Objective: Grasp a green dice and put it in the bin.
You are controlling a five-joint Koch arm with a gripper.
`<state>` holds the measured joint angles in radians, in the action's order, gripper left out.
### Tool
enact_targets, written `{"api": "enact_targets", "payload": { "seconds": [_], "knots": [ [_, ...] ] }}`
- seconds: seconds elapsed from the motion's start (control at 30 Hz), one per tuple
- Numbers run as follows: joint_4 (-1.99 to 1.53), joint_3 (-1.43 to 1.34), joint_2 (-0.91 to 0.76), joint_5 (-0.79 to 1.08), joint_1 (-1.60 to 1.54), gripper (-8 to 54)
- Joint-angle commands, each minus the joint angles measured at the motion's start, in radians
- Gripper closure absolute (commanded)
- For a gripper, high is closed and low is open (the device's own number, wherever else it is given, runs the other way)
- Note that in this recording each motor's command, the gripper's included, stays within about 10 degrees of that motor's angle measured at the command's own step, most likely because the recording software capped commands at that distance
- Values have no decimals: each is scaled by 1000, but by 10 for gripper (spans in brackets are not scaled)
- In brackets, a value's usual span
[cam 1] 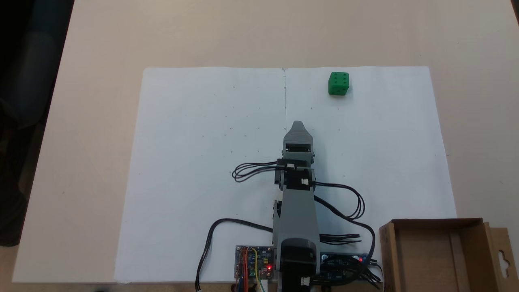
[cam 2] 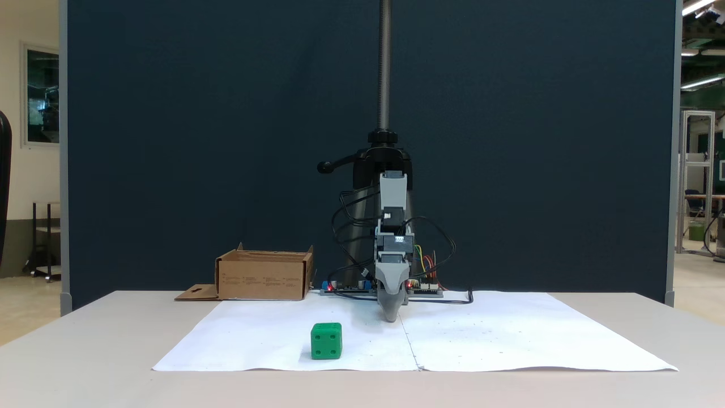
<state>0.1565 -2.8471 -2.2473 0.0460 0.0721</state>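
Nearest us, the green dice (cam 2: 327,341) sits on white paper (cam 2: 510,334) on the desk (cam 2: 85,351), well apart from the cardboard bin (cam 2: 263,275), while our hand (cam 2: 391,315) hangs partly open, empty, above the paper.

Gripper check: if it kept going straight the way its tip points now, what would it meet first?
Most likely the white paper. The gripper points down and forward, its tip just above the sheet. The green dice sits off to the right in the top-down fixed view, outside that line.
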Motion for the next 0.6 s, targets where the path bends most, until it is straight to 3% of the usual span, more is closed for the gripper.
{"api": "enact_targets", "payload": {
  "seconds": [0.0,0.57],
  "knots": [
    [-162,81,-57,-11,21,41],
    [-1007,1000,598,-8,219,38]
  ]
}}
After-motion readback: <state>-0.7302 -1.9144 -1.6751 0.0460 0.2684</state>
